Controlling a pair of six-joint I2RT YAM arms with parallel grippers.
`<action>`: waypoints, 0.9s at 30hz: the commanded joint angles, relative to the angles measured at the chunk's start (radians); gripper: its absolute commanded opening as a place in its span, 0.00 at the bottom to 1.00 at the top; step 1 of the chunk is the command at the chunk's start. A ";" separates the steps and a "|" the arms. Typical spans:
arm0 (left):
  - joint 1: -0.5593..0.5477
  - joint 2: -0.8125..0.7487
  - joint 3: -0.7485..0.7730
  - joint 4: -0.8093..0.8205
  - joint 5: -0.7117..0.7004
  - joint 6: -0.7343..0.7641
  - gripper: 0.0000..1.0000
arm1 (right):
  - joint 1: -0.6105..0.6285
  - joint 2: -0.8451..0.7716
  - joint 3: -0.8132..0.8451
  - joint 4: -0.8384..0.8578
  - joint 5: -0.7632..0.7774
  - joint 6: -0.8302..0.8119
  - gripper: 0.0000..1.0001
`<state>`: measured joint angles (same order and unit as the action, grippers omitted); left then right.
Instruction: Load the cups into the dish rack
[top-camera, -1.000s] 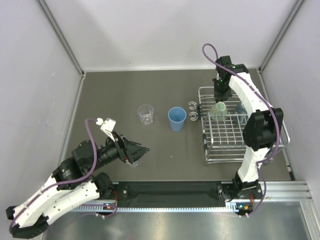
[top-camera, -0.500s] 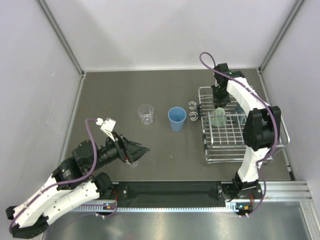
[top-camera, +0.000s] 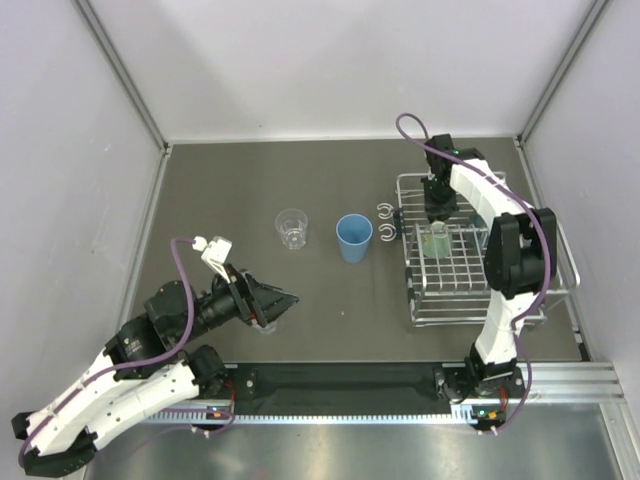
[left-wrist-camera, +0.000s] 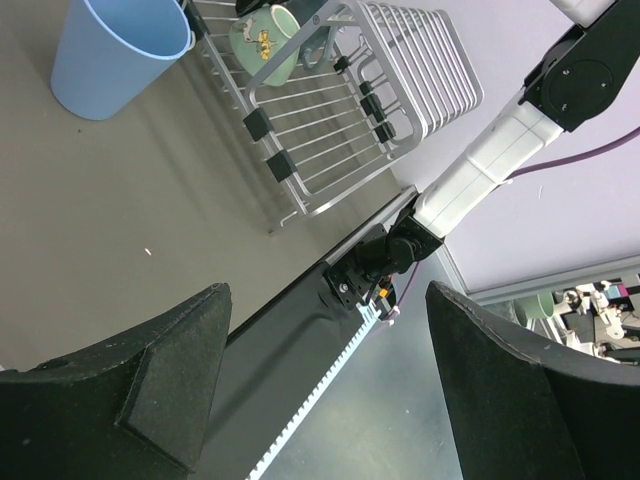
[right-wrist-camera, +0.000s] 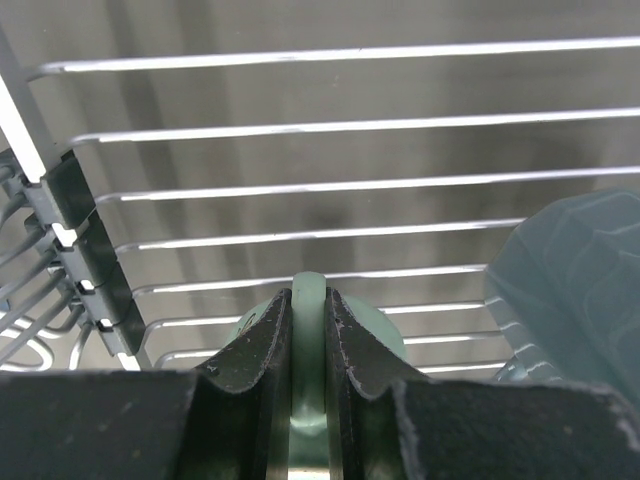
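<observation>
My right gripper (top-camera: 437, 207) (right-wrist-camera: 309, 300) is shut on the handle of the teal-green mug (top-camera: 434, 239) (right-wrist-camera: 385, 335). The mug hangs inside the far left part of the dish rack (top-camera: 455, 300) (right-wrist-camera: 300, 128), just above its wires. In the left wrist view the mug (left-wrist-camera: 265, 45) shows over the rack (left-wrist-camera: 400, 70), beside the blue tumbler (left-wrist-camera: 120, 50). That blue tumbler (top-camera: 353, 238) and a clear tumbler (top-camera: 291, 228) stand on the table left of the rack. My left gripper (top-camera: 290, 299) (left-wrist-camera: 328, 295) is open and empty, high at the near left. A small clear cup (top-camera: 266, 323) shows faintly beneath it.
A blue-grey cup (right-wrist-camera: 575, 280) sits in the rack right of the mug. Two curled hooks (top-camera: 385, 222) stick out of the rack's left side toward the blue tumbler. Grey walls enclose the table on three sides. A black rail (top-camera: 340, 382) runs along the near edge.
My right gripper has carried the teal-green mug a little nearer and lower into the rack. The left arm has not moved.
</observation>
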<state>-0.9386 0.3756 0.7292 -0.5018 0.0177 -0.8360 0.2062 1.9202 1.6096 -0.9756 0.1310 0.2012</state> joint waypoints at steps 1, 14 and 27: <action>0.000 -0.001 0.009 0.000 0.001 -0.002 0.84 | -0.007 0.005 -0.002 0.018 0.025 -0.013 0.01; 0.000 0.009 0.030 -0.015 -0.001 0.005 0.84 | -0.001 0.019 -0.020 0.026 0.036 -0.013 0.15; -0.002 0.019 0.033 -0.026 -0.001 -0.008 0.83 | 0.002 -0.023 -0.028 0.018 0.029 -0.009 0.50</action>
<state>-0.9386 0.3775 0.7296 -0.5400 0.0177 -0.8394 0.2070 1.9362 1.5776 -0.9619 0.1528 0.1959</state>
